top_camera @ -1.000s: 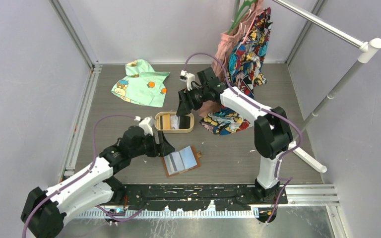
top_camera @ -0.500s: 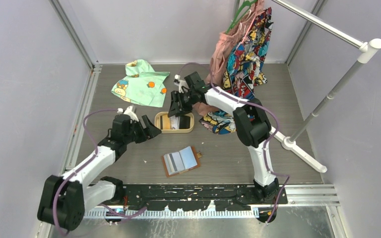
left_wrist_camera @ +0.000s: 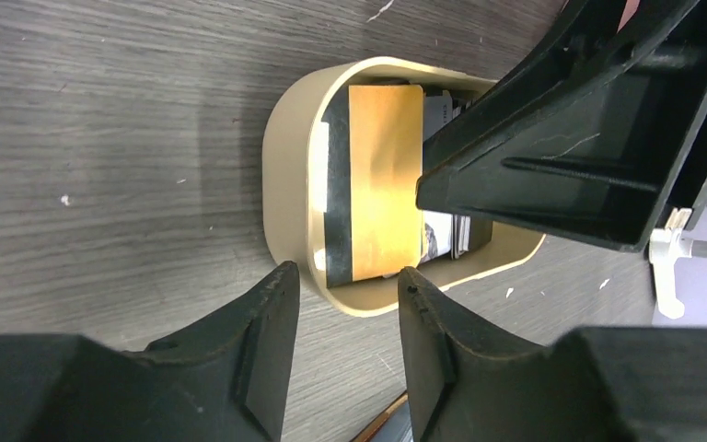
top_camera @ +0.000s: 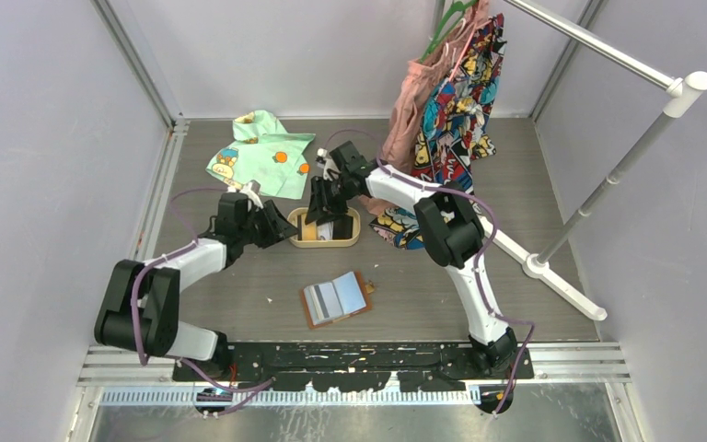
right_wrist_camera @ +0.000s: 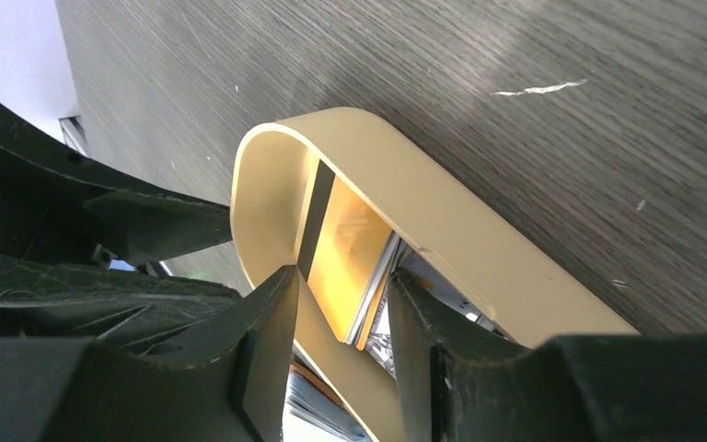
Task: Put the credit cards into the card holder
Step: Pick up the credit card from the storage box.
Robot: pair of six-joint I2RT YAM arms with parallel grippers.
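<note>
Several credit cards stand in a tan oval tray (top_camera: 324,243); the front one is an orange card (left_wrist_camera: 382,184) with a black stripe. My right gripper (right_wrist_camera: 341,285) dips into the tray from the far side. Its jaws are open astride the upper edge of the orange card (right_wrist_camera: 350,249), with gaps on both sides. My left gripper (left_wrist_camera: 348,276) is open and empty just short of the tray rim (left_wrist_camera: 285,175), on the tray's left in the top view. The brown card holder (top_camera: 336,299) lies open nearer the bases, with light blue and grey cards in its slots.
A green child's shirt (top_camera: 262,152) lies at the back left. Colourful clothes (top_camera: 451,101) hang from a white rack at the back right, and more cloth (top_camera: 405,228) lies right of the tray. The rack's foot (top_camera: 552,276) runs along the right side.
My left gripper has swung from beside the card holder up and left to the tray. My right gripper has moved left and down into the tray. Both pairs of jaws have narrowed.
</note>
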